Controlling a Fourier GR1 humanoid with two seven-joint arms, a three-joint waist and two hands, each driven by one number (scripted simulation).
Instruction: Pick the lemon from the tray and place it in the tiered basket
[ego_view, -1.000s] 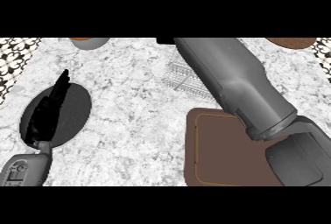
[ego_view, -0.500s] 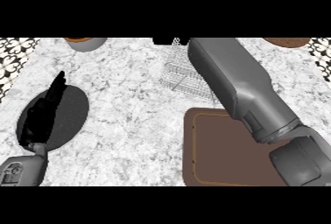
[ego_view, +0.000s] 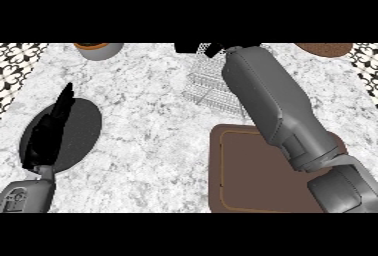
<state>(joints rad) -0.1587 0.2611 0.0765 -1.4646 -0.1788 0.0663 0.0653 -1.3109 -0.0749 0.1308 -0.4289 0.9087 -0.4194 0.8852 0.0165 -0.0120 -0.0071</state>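
Change: since the earlier frames our right forearm (ego_view: 277, 107) has swung to the right and drawn back a little, and its tip now sits over the wire tiered basket (ego_view: 210, 90).
Right hand: we see only dark bits of it (ego_view: 212, 49) at the far edge beyond the forearm; we cannot tell how far it is open or whether it has hold of anything.
Left hand: our left hand (ego_view: 52, 125) stands at the left, fingers straight and upward, holding nothing, resting in front of a dark round plate (ego_view: 85, 127).
Lemon: we cannot find it in this view. The brown tray (ego_view: 255, 175) at the near right shows a bare floor where the forearm does not cover it, so we judge that the fruit is either in the hidden hand or behind the arm.
Lemon's look: nothing of its colour or shape shows, so we say nothing of it.
Basket: thin grey wire mesh, in the far middle of the marbled counter (ego_view: 155, 150), partly hidden by the forearm.
Step in hand: we judge this to be the carry to the basket, if the lemon is indeed held.
Doing it well: we should bring the hand squarely over a tier, lower it inside the wire rim, then let go low so that the round fruit does not roll out.
Other things: a grey plant pot (ego_view: 100, 50) stands at the far left.
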